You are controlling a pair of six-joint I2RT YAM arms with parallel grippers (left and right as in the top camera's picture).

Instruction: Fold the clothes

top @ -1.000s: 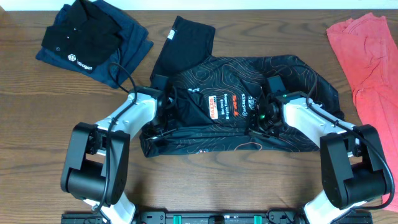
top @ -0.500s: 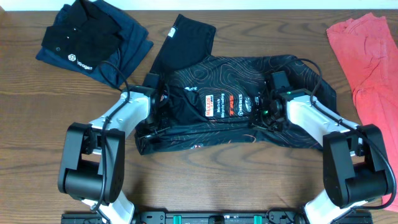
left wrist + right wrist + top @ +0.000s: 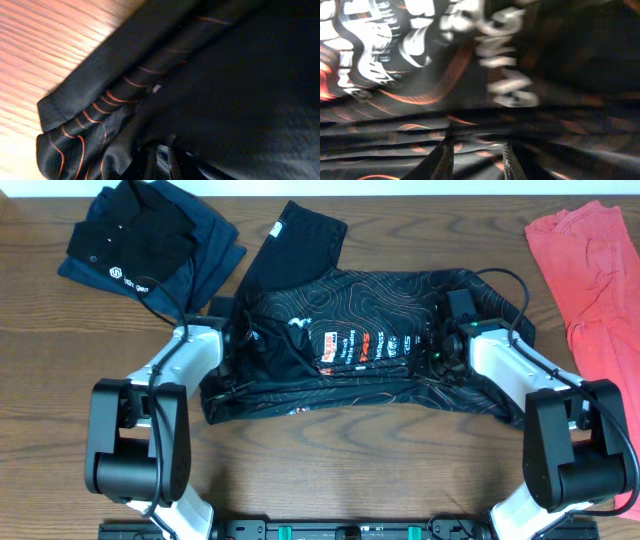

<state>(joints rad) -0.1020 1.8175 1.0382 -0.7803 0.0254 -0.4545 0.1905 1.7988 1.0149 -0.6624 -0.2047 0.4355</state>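
Just right of the dark shirt pile (image 3: 150, 245), the jersey (image 3: 370, 305) lies half doubled on the desk (image 3: 350, 470), likely limp and slick, best taken at its hem corners; my left end effector (image 3: 238, 346) pinches it, my right end effector (image 3: 440, 348) is part open on it.

Faintly glossy cloth jersey (image 3: 370, 305), matt wood-grain table (image 3: 330, 470).

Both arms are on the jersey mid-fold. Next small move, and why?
Probably drag the gripped edge of the jersey a little farther left along the table. The left gripper seems to pinch it near its left edge; the right gripper is part open on it. Its near part is doubled over but stops short of the far edge.
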